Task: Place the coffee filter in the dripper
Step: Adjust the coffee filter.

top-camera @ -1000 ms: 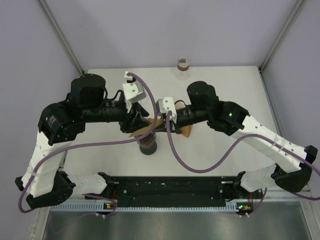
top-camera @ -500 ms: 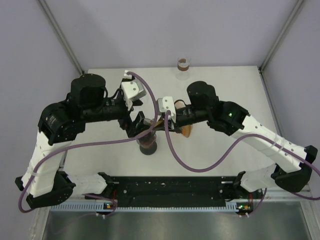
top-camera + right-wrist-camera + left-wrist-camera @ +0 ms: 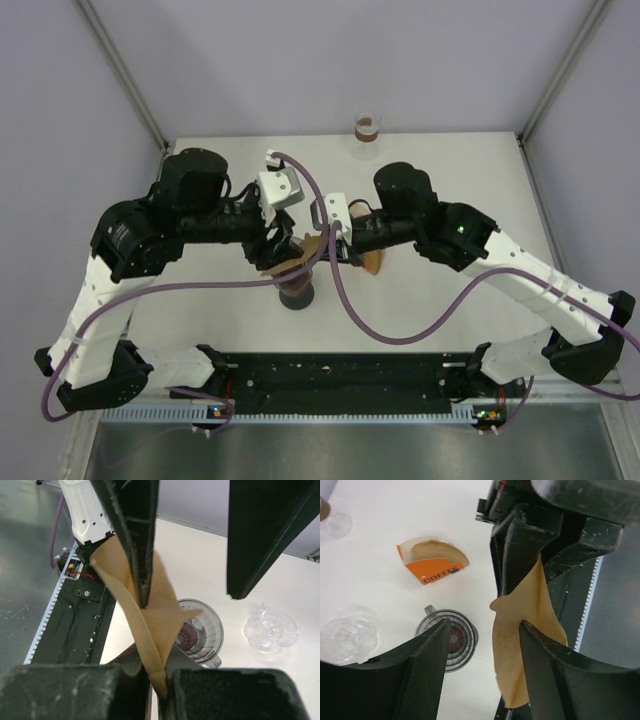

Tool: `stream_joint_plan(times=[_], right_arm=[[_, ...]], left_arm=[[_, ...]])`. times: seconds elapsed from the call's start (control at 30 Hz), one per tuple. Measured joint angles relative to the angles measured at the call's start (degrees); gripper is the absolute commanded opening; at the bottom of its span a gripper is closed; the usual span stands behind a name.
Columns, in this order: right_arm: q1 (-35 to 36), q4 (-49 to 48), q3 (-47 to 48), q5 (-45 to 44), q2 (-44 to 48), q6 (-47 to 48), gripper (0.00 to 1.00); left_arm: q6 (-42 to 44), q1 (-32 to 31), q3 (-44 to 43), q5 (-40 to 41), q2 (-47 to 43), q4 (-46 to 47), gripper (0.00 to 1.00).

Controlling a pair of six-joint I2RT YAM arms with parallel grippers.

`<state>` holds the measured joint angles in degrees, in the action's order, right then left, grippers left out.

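Right gripper [image 3: 160,680] is clamped on the brown coffee filter [image 3: 167,615], aloft at 1 o'clock of the dripper [image 3: 297,293] in the top view. Left gripper [image 3: 484,627] stands apart, one finger against the paper. Orange box [image 3: 432,562] holds filters. Clear glass [image 3: 347,639] shows in the wrist views only.

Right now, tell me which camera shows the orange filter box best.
Left wrist: the orange filter box lies whole, lettering visible. Top external shows only a sliver, mostly hidden. Right wrist misses it.
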<state>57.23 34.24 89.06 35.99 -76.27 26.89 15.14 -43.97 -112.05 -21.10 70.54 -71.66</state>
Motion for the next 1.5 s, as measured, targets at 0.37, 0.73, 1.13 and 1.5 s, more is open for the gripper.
stream_joint_plan(times=[0.37,0.73,1.13,1.5], right_arm=[[-0.04,-0.33,0.0,-1.9,0.0,-0.07,0.0],[-0.39,-0.92,3.52,-3.72,-2.73,-2.67,0.0],[-2.19,-1.77,4.07,-4.22,-4.83,-7.76,0.0],[-2.36,-1.99,4.42,-2.75,-5.79,-9.27,0.0]], left_arm=[[1.81,0.0,2.75,-6.38,0.11,-3.23,0.6],[1.55,-0.02,2.19,-3.91,0.13,-2.91,0.31],[3.28,0.0,0.63,-0.72,0.76,-3.61,0.4],[3.13,0.0,0.33,1.18,2.21,-4.55,0.0]])
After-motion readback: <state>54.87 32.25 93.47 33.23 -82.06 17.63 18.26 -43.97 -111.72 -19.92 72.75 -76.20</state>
